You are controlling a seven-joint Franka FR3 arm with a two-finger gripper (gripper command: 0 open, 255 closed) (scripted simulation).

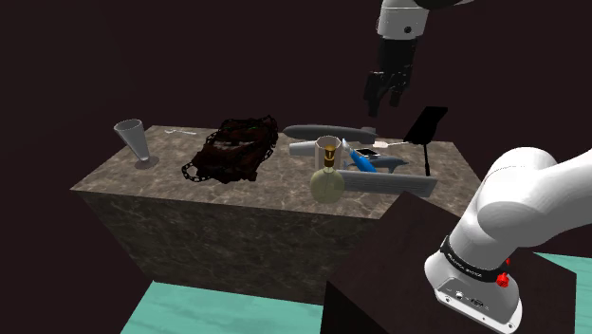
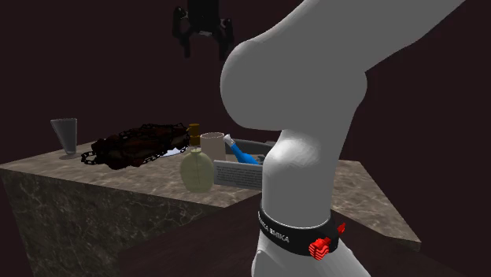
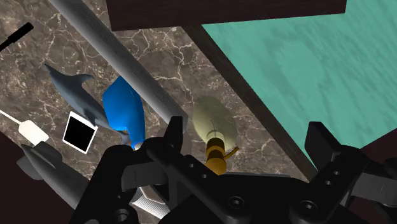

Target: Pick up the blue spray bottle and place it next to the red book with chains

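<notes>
The blue spray bottle [image 1: 363, 160] lies on its side on the marble table [image 1: 171, 185], among grey items near the table's right end in the shoulder view; it also shows as a blue bottle [image 2: 242, 153] [image 3: 127, 111]. The dark red book wrapped in chains [image 1: 235, 147] [image 2: 134, 145] lies toward the middle-left of the table. My black gripper [image 1: 384, 91] [image 2: 203, 35] [image 3: 248, 143] hangs open well above the bottle, holding nothing. One finger [image 3: 172, 137] stands near the bottle's narrow end in the wrist view.
A round flask with a gold neck [image 1: 328, 182] [image 3: 214, 121] stands at the table's front edge beside a white mug [image 1: 325, 149]. A glass cup [image 1: 133, 140] stands at the left end. Grey bar [image 3: 121, 57], grey dolphin figure [image 3: 79, 95] and black stand [image 1: 425, 126] crowd the bottle. Teal floor [image 3: 305, 63] lies below.
</notes>
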